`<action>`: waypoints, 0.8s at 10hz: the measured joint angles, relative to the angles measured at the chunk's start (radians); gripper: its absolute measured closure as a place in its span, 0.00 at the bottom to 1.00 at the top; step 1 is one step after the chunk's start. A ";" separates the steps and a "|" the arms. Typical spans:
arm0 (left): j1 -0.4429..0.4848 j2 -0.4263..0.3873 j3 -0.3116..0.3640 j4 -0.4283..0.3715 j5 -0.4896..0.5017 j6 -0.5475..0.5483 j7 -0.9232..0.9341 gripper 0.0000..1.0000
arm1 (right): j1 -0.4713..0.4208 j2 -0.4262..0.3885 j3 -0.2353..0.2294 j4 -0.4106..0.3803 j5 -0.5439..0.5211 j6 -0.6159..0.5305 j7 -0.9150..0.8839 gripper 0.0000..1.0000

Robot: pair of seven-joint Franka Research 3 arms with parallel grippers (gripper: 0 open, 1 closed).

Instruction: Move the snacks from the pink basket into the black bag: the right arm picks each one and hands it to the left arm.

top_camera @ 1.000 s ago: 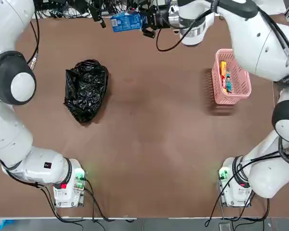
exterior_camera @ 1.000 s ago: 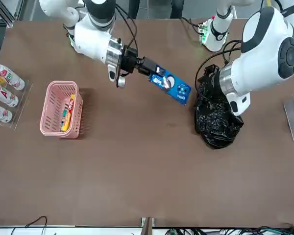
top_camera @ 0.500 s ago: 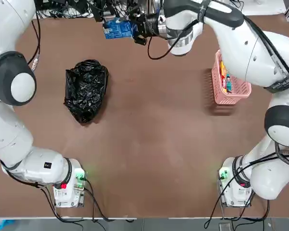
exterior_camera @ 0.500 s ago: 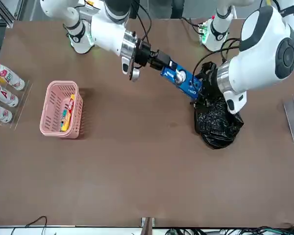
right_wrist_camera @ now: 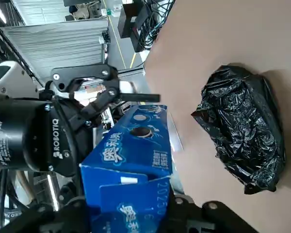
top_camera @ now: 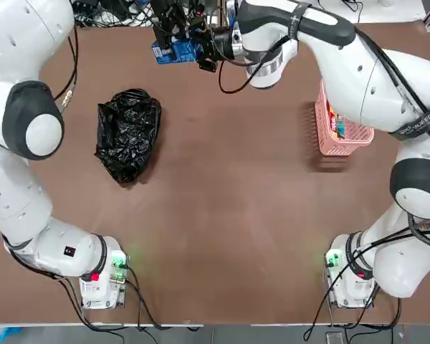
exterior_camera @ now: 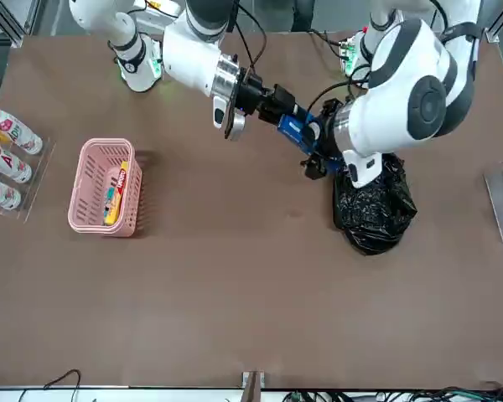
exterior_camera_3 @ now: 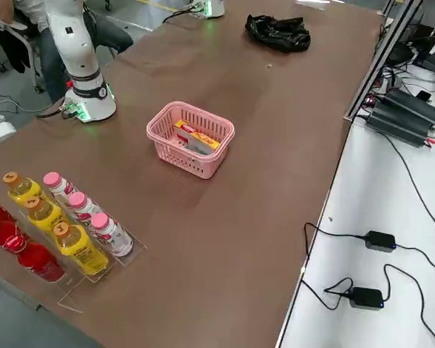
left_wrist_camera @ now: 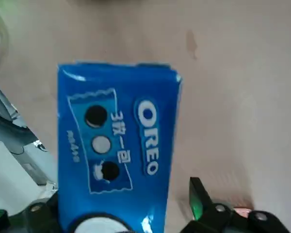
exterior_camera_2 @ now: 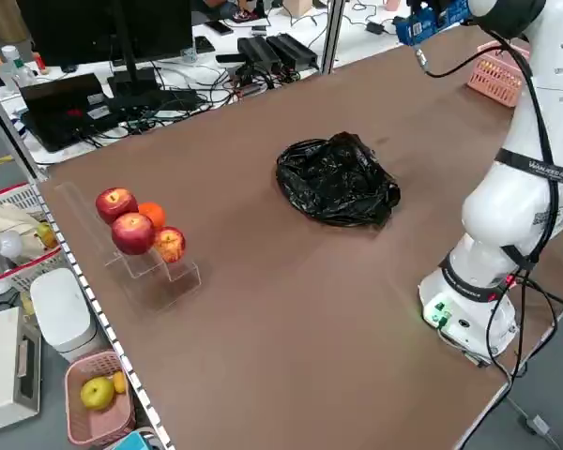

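Your left arm's tool [left_wrist_camera: 124,194] had swung in to meet the blue packet [left_wrist_camera: 119,136] since a second ago, and your right arm's tool [right_wrist_camera: 126,199] had carried that packet leftward. Your right tool was clenched on the packet near the table's [top_camera: 222,215] far edge, left of its middle; your left tool was spread open around it, not yet gripping. You could read "OREO" and "3枚一包" on its face, "2025" on its end, and "ROBOTIQ" on your left tool. The yellow packet [exterior_camera: 117,197] and teal packet [exterior_camera: 108,199] lay in the pink basket [exterior_camera: 84,188], toward the table's far right corner. The black bag [top_camera: 129,136] sat toward the table's far left corner.
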 joint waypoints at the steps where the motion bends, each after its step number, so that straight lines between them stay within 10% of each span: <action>1: -0.002 0.001 0.000 0.000 0.002 -0.008 0.001 0.12 | 0.004 0.001 0.000 0.000 0.000 0.014 -0.001 0.53; 3: 0.002 -0.001 0.000 0.003 0.002 -0.020 0.018 0.38 | 0.005 0.007 -0.001 0.002 0.000 0.027 -0.002 0.53; 8: 0.009 -0.003 0.003 0.004 0.004 -0.029 0.023 0.41 | 0.007 0.015 -0.001 0.019 0.000 0.024 -0.001 0.42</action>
